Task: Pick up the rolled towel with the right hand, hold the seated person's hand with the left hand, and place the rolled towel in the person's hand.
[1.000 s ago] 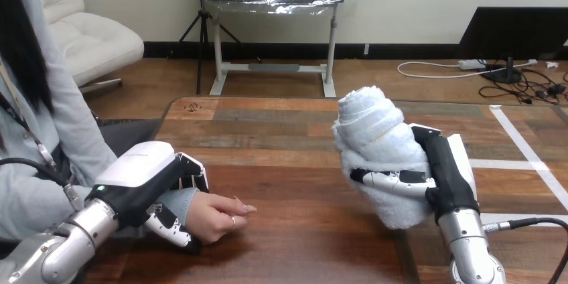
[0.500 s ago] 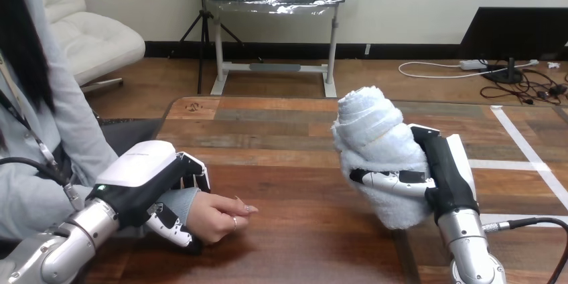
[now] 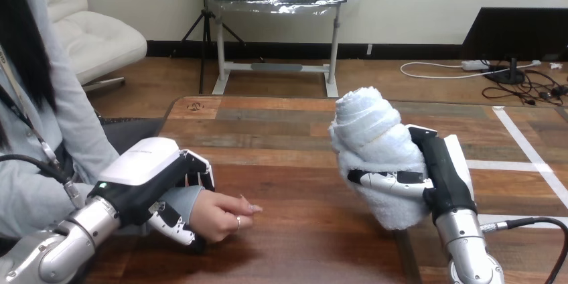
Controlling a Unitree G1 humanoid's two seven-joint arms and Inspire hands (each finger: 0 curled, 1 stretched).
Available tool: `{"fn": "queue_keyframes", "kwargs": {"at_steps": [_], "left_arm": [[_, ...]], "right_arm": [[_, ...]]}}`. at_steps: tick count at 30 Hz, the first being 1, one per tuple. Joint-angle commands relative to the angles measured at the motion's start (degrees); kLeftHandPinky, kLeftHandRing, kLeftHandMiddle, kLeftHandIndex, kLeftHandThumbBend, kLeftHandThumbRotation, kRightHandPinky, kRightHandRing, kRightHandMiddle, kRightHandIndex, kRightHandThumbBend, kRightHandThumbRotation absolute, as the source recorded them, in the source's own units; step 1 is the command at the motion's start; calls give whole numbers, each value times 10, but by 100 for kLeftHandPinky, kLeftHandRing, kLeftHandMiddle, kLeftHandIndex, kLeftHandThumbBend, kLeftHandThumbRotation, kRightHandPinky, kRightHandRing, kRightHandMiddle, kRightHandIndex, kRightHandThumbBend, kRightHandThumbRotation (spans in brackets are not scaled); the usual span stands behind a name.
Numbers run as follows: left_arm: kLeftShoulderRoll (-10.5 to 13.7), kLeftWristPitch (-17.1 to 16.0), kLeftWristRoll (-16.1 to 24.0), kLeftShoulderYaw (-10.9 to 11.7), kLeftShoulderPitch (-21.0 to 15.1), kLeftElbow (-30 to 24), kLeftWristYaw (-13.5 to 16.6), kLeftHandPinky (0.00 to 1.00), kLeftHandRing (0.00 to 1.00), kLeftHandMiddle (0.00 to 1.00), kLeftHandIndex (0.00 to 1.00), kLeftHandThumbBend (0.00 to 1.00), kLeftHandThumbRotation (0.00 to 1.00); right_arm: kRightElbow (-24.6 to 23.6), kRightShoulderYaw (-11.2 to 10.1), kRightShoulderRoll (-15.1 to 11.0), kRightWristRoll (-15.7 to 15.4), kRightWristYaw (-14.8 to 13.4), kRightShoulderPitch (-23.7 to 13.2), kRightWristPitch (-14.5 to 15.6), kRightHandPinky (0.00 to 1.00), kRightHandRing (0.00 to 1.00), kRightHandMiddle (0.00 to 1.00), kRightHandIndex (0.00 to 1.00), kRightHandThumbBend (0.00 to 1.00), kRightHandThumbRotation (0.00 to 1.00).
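The white rolled towel stands upright above the table at centre right, gripped by my right hand, whose fingers and thumb wrap round its lower half. At the lower left, the person's hand rests loosely curled on the wooden table, palm down, fingertips pointing right. My left hand sits over the person's wrist, fingers curled across the top and thumb tucked under it. A wide gap of table separates the towel from the person's hand.
White tape lines cross the table's right part. The person sits at the table's left side, with a grey sleeve beside my left arm.
My left hand and the person's hand have shifted slightly to the right. The towel in my right hand has edged a little to the left.
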Motion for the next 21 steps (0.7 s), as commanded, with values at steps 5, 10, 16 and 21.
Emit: {"fn": "queue_keyframes", "kwargs": {"at_steps": [5,10,16,21], "left_arm": [[10,-11,-42,43,-29,-52,3,27,32,38,40,100,0],[13,-5,-44,46,-29,-47,0,28,33,39,41,99,0],[16,-13,-43,49,-29,-36,8,28,33,39,41,99,0],[18,-21,-43,50,-27,-33,11,28,33,39,41,99,0]], "right_arm": [[-24,-4,5,2,-12,-33,-20,27,31,41,44,85,1],[-24,-5,5,4,-12,-32,-20,27,31,41,44,85,1],[-23,-11,5,11,-5,-30,-22,27,32,42,44,85,1],[-23,-10,4,9,-10,-29,-23,27,32,41,44,85,1]]}}
